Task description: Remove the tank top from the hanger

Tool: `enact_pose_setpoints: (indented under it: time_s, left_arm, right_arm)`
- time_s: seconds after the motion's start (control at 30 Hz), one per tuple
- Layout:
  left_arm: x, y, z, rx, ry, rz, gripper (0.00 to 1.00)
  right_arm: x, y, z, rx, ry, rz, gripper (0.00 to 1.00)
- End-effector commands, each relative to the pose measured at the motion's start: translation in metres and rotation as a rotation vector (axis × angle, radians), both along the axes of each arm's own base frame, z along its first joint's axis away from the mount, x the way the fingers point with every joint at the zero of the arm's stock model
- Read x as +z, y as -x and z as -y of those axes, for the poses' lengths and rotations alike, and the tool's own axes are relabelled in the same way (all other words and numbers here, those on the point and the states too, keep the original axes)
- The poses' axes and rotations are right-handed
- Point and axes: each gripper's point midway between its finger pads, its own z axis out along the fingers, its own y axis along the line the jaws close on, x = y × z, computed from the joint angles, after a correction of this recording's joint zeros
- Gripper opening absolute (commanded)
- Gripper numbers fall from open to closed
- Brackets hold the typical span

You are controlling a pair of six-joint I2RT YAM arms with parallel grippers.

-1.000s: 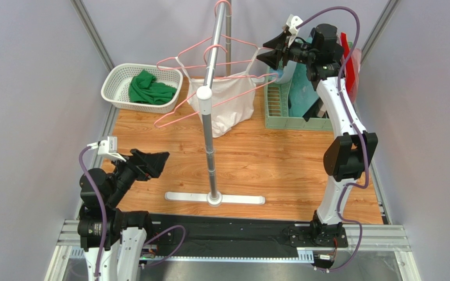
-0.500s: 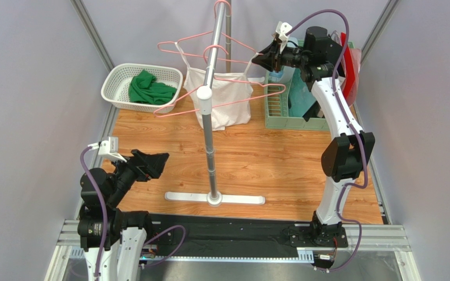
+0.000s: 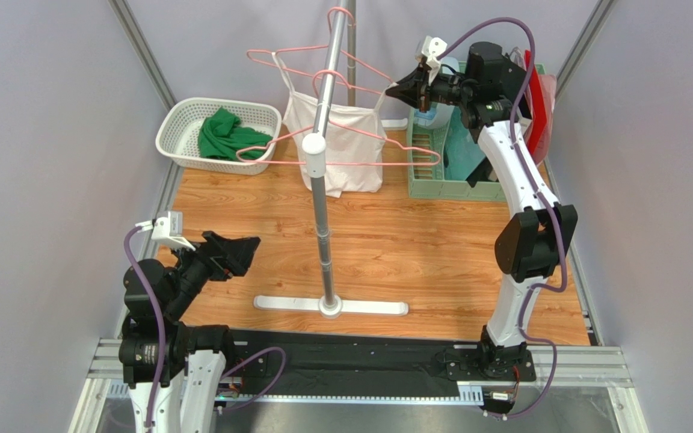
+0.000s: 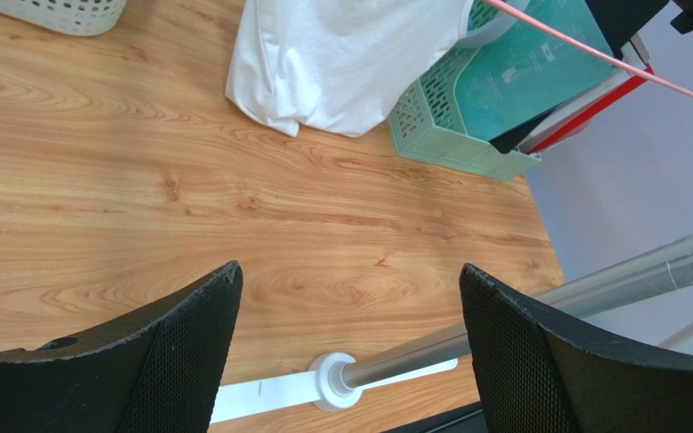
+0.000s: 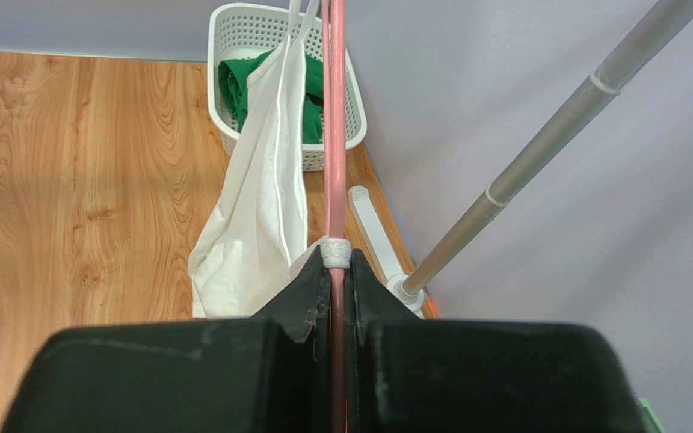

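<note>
Started at the left: found the left gripper (image 3: 235,253) parked high near the front of the table (image 3: 431,271), jaws spread wide, gripping nothing, well apart from everything else. Spotted a white basket (image 3: 177,115) back in the far left corner with a green cloth (image 3: 229,135) bunched inside.

Moved along to the rack (image 3: 322,225), planted mid-table on a flat white foot. Counted two pink hangers hooked over its top bar. Found the white tank top (image 3: 346,149) on the upper hanger (image 5: 334,126), a strap looped over each end of the wire, body drooping behind the pole, hem reaching down to the table just beside the crate (image 3: 427,176). Saw the lower hanger (image 3: 243,153) crossing in front of the tank top.

Followed the upper hanger to its right end and found the right gripper (image 3: 400,90) up there, clenched tight on the pink wire itself. Checked the right wrist view: fingers (image 5: 305,298) pressed together around the wire, just below a strap wrapped over it, white cloth hanging off to one side. Couldn't tell about any fabric caught in that pinch.

Ended at the far right with the green crate, stuffed with teal and red folders (image 3: 463,149).
</note>
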Motion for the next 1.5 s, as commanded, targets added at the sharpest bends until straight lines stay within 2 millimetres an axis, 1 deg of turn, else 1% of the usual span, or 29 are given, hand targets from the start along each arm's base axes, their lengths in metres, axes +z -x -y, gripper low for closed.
enact_pose_setpoints:
  time_s: [0.0, 0.27, 0.37, 0.47, 0.53, 0.63, 0.73, 0.83, 0.9, 0.93, 0.97, 1.0, 1.03, 1.07, 1.1, 1.13, 1.2, 1.27, 1.37, 1.43, 1.47]
  left_arm:
    - [0.013, 0.004, -0.002, 0.005, -0.029, 0.04, 0.93]
    - [0.008, 0.005, -0.003, 0.014, -0.03, 0.035, 0.93]
    - [0.007, 0.005, -0.004, 0.018, -0.03, 0.032, 0.93]
    - [0.013, 0.006, -0.009, 0.044, -0.048, 0.05, 0.93]
    - [0.022, 0.006, -0.008, 0.04, -0.051, 0.076, 0.93]
    - [0.029, 0.007, -0.006, 0.031, -0.046, 0.085, 0.93]
    - [0.024, 0.007, -0.007, 0.034, -0.046, 0.073, 0.93]
    - [0.016, 0.006, -0.008, 0.039, -0.041, 0.059, 0.93]
    - [0.009, 0.005, -0.007, 0.035, -0.033, 0.041, 0.93]
    - [0.009, 0.005, -0.006, 0.034, -0.032, 0.043, 0.93]
    - [0.007, 0.004, -0.006, 0.034, -0.029, 0.038, 0.93]
    - [0.006, 0.004, -0.007, 0.037, -0.03, 0.037, 0.93]
    - [0.006, 0.004, -0.007, 0.041, -0.031, 0.035, 0.93]
    - [0.004, 0.004, -0.008, 0.047, -0.033, 0.031, 0.93]
    - [0.002, 0.004, -0.01, 0.057, -0.031, 0.024, 0.93]
    - [0.001, 0.003, -0.013, 0.077, -0.032, 0.018, 0.93]
    - [-0.005, 0.002, -0.017, 0.103, -0.027, -0.004, 0.93]
    - [-0.008, 0.001, -0.019, 0.119, -0.019, -0.014, 0.93]
    - [-0.008, -0.001, -0.02, 0.135, 0.003, -0.019, 0.93]
    - [-0.005, -0.006, -0.019, 0.14, 0.032, -0.018, 0.93]
    - [-0.005, -0.008, -0.018, 0.136, 0.042, -0.018, 0.92]
  right_arm:
    - [0.054, 0.023, -0.002, 0.033, -0.028, 0.163, 0.0]
    - [0.069, 0.037, -0.007, 0.085, -0.056, 0.168, 0.0]
    - [0.063, 0.039, -0.007, 0.093, -0.053, 0.142, 0.0]
    - [0.057, 0.041, -0.008, 0.103, -0.049, 0.13, 0.0]
    - [0.054, 0.04, -0.009, 0.111, -0.049, 0.122, 0.0]
    - [0.061, 0.04, -0.011, 0.119, -0.064, 0.122, 0.0]
    - [0.069, 0.039, -0.015, 0.115, -0.09, 0.113, 0.0]
    - [0.079, 0.042, -0.025, 0.115, -0.115, 0.117, 0.0]
    - [0.081, 0.043, -0.034, 0.099, -0.12, 0.111, 0.0]
    - [0.088, 0.046, -0.039, 0.103, -0.125, 0.121, 0.0]
    - [0.085, 0.043, -0.041, 0.096, -0.124, 0.099, 0.0]
    - [0.085, 0.041, -0.044, 0.09, -0.129, 0.085, 0.0]
    - [0.092, 0.042, -0.046, 0.086, -0.131, 0.087, 0.0]
    - [0.092, 0.041, -0.048, 0.081, -0.131, 0.079, 0.0]
    - [0.086, 0.035, -0.052, 0.075, -0.128, 0.063, 0.0]
    - [0.089, 0.035, -0.054, 0.069, -0.129, 0.06, 0.0]
    - [0.084, 0.031, -0.058, 0.07, -0.131, 0.032, 0.0]
    - [0.082, 0.031, -0.062, 0.076, -0.133, 0.018, 0.0]
    - [0.072, 0.027, -0.065, 0.067, -0.128, -0.013, 0.0]
    - [0.061, 0.023, -0.065, 0.063, -0.118, -0.041, 0.0]
    - [0.059, 0.023, -0.065, 0.066, -0.116, -0.044, 0.0]
